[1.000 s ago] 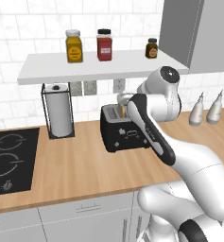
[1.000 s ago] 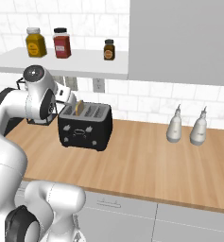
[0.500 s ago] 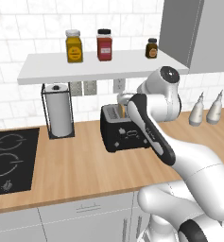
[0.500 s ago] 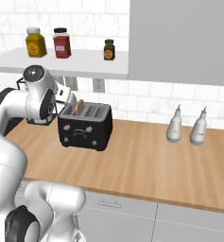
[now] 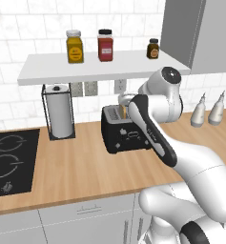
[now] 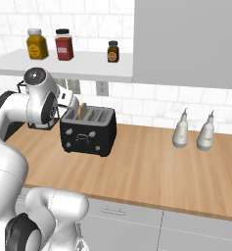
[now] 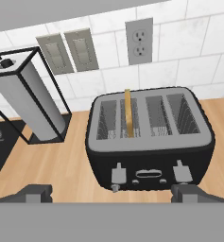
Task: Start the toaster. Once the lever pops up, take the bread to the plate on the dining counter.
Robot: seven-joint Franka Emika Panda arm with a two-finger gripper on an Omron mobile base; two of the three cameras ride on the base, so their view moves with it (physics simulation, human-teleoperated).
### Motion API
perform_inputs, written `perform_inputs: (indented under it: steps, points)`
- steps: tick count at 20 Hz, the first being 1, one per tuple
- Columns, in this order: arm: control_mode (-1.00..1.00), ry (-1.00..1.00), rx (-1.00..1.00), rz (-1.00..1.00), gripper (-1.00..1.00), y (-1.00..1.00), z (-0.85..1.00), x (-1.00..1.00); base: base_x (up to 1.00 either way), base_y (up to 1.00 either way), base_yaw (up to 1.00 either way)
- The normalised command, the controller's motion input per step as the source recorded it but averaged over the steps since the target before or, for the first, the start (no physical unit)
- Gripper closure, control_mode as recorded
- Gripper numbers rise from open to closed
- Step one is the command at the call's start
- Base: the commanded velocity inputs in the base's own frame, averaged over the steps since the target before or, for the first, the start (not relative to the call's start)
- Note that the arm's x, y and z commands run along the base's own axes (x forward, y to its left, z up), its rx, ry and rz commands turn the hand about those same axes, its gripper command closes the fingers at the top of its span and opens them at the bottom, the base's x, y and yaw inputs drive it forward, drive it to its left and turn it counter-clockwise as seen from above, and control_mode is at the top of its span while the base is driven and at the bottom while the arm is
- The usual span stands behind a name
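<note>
The glossy black toaster stands on a wooden worktop by the tiled wall. A thin golden slice of bread stands upright in its second slot from the left, poking above the top. My gripper hovers above and in front of the toaster, open, fingertips wide apart with nothing between them. Two levers sit on the toaster's face. The plate and the dining counter are out of view.
A paper towel holder stands left of the toaster, and a black cooktop lies further left. A shelf with three jars hangs low overhead. Two grey bottles stand to the right, and wall outlets behind.
</note>
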Motion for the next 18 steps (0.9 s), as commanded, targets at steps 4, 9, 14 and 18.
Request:
perform_inputs:
  steps: [4,9,14,18]
  points:
    - [-1.00,0.00,0.00,0.00,-1.00,0.00,0.00,0.00,0.00,0.00,0.00]
    - [-1.00,0.00,0.00,0.00,-1.00,0.00,0.00,0.00,0.00,0.00,0.00]
    - [-1.00,0.00,-0.08,0.00,-1.00,-0.05,-0.22,0.00,0.00,0.00,0.00]
    - [-1.00,0.00,-0.16,-0.01,-1.00,-0.10,-0.37,0.00,0.00,0.00,0.00]
